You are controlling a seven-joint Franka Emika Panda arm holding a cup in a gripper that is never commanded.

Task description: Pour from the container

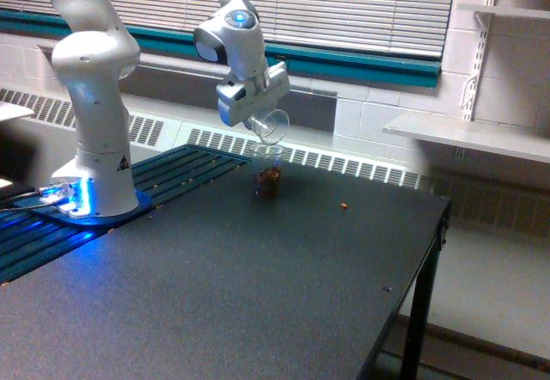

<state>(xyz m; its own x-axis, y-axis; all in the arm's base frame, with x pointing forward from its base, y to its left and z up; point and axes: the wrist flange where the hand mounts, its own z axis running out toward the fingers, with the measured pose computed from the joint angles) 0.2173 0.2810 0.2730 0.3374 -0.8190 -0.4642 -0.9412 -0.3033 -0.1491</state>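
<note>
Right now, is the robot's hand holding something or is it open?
Gripper: shut on the small clear cup, tipped over the taller cup on the table.

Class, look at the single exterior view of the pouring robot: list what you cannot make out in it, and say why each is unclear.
1. Gripper fingers: too small, merged with the clear container.
2. Whether anything remains in the tilted container: see-through, too small.
3. What the brown contents of the standing cup are: blurred.
4. The speck on the table: too small to identify.
5. The arm's upper links: cut off by the top edge.
</note>
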